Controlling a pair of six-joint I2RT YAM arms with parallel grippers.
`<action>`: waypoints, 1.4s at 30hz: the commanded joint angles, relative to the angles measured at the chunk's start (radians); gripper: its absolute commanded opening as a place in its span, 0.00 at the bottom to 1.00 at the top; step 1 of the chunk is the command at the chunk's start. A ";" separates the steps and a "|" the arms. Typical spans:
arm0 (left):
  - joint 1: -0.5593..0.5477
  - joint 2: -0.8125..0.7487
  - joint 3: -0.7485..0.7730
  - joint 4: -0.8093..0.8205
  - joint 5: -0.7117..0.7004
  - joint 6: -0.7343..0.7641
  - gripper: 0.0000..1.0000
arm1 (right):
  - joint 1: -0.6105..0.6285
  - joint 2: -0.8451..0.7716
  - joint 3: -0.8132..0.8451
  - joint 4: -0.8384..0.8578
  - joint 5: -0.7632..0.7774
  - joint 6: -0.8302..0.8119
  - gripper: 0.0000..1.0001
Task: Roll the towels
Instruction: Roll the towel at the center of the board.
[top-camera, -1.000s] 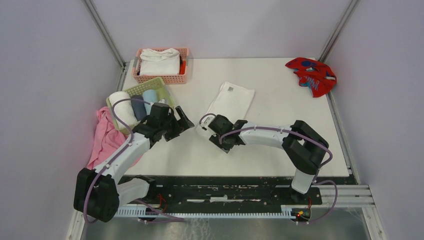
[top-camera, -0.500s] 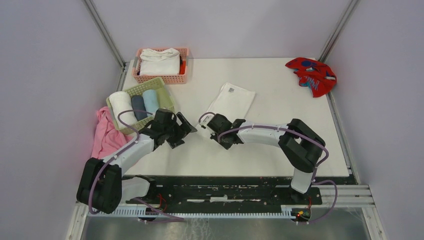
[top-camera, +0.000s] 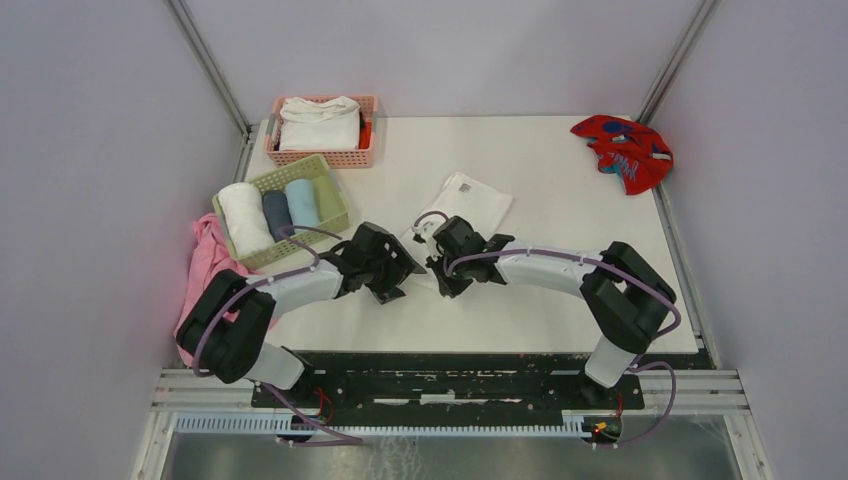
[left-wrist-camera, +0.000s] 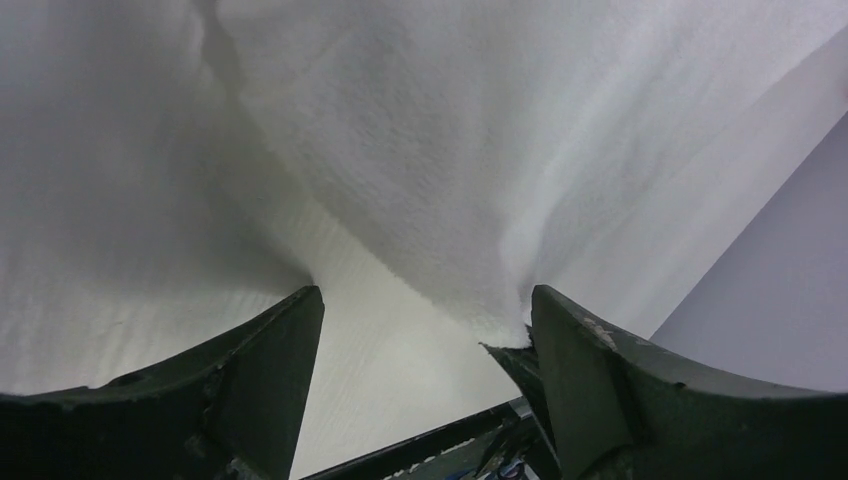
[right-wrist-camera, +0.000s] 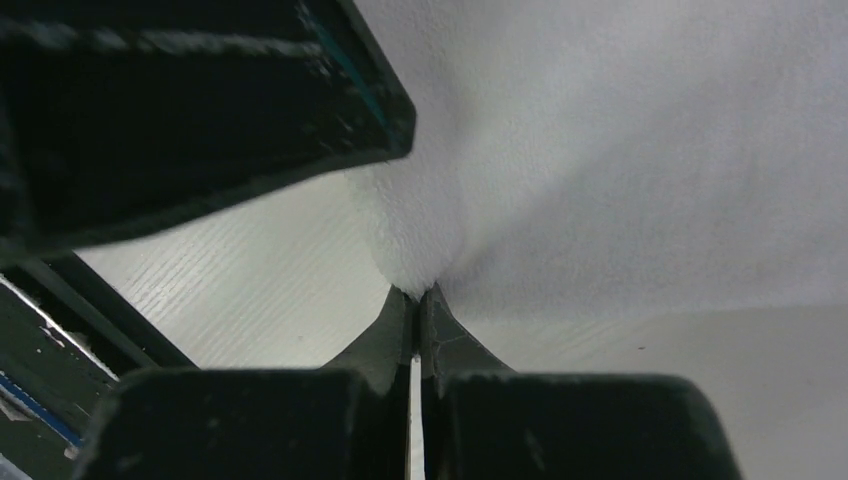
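At the near left corner of the white towel, the two grippers are brought almost tip to tip near the middle of the table. A fold of that corner is pinched between the closed fingers of the right gripper, and the cloth there is drawn up into a small peak. The left gripper is held wide; the towel's edge is seen just ahead of its fingers and partly between them, not yet clamped. From both grippers the towel lies away toward the far right, with its long axis set on a diagonal from the held corner to the far end, near which a small label is seen. The left gripper is judged the one to be closed next, on the same short edge beside the right one, so that this edge can be turned over along the axis. Bare table is left on the near side and to the right. The green basket of rolled towels stands near the left arm on its far left side, and the red towel lies well apart at the far right corner.
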 joint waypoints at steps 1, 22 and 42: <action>-0.052 0.069 0.066 0.063 -0.077 -0.143 0.80 | 0.004 -0.028 -0.016 0.088 -0.048 0.048 0.00; 0.067 0.127 0.099 -0.176 -0.309 -0.050 0.35 | 0.004 -0.089 -0.082 0.080 -0.085 0.032 0.00; 0.091 0.014 0.179 -0.257 -0.485 0.222 0.68 | -0.295 0.189 -0.013 0.110 -0.777 0.225 0.00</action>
